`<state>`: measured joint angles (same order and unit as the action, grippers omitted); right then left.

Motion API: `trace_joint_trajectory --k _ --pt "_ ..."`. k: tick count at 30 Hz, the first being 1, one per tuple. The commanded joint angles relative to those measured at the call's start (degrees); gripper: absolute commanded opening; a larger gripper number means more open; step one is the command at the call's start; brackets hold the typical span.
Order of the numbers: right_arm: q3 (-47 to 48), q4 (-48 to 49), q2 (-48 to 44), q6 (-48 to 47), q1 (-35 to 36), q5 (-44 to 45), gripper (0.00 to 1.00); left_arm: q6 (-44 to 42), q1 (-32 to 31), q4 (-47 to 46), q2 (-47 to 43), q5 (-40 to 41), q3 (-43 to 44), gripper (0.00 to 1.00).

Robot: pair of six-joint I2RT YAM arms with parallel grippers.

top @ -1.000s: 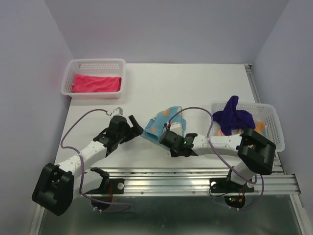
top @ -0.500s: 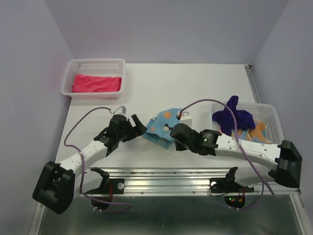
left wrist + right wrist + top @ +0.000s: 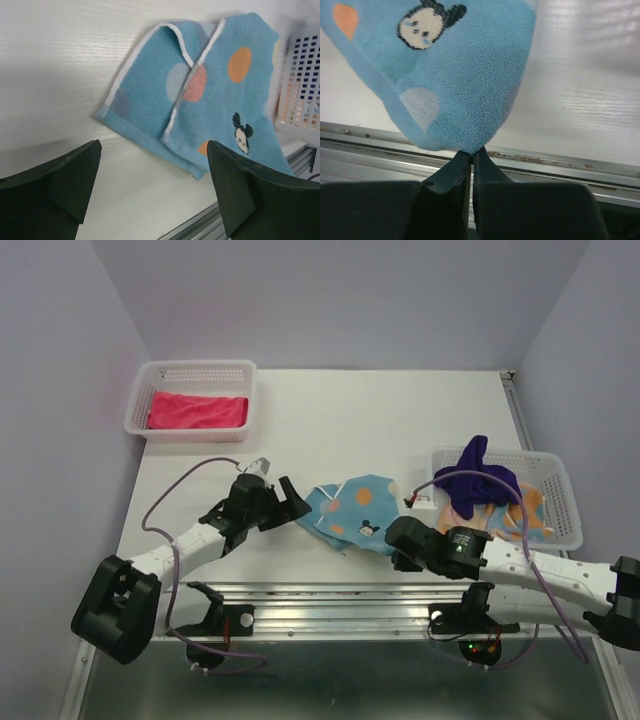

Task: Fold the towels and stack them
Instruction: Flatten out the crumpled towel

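White table [image 3: 400, 420] surface fills the work area, bounded by plain walls.

1. Right gripper [image 3: 471, 155]: the fingers are pinched together on the lower edge of the blue dotted towel [image 3: 450, 75], which rises from the tips. I cannot tell whether one layer or two sits in the pinch.
2. Left gripper [image 3: 152, 175]: the fingers stand wide apart with nothing between them. They are just beside the towel's left edge and not touching it.
3. Towel position: it lies on the table at lower centre of the top view, between the two grippers, close to the metal rail [image 3: 340, 600].
4. Step in hand, as I judge it: spreading this towel flat before the first fold. Stacking is barely started.
5. Next move, as I judge it: I bring the left fingers onto the near left corner and close. Both corners can then be drawn taut before folding.

View differences:
- The right wrist view shows the pinch itself. The top view hides it under the wrist.
- The left wrist view shows a flap lapped over the towel's middle, so it is not yet flat.
- Only the top view shows the rest. A pink towel [image 3: 197, 410] lies folded in the upper-left basket [image 3: 150, 370]. A purple towel [image 3: 478, 480] and an orange patterned towel [image 3: 530, 502] sit unfolded in the right basket [image 3: 565, 495].
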<state>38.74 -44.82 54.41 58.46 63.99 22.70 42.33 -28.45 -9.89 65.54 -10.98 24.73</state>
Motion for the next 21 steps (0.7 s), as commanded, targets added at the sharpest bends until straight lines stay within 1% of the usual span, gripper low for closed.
trace_joint_trajectory --k 1,7,10,15,21 --pt "-2.62 0.25 2.71 4.3 -0.53 0.42 0.01 -1.19 -3.01 -4.08 0.03 -2.9 0.49 0.98" --pt "-3.41 2.19 6.84 2.98 -1.23 1.21 0.01 -4.09 -7.58 -3.47 5.03 -1.5 5.5 0.98" --pt "-4.72 4.21 7.46 1.23 -2.9 0.16 0.01 -4.88 -8.55 -3.21 8.98 -1.15 7.52 0.98" --pt "-5.96 6.67 7.9 -0.36 -4.83 -1.43 0.01 -5.94 -10.14 -2.94 14.44 -1.15 11.65 0.95" --pt "-7.01 7.81 7.64 -1.24 -5.71 -2.39 0.01 -5.68 -10.84 -2.77 18.22 -2.11 12.36 0.93"
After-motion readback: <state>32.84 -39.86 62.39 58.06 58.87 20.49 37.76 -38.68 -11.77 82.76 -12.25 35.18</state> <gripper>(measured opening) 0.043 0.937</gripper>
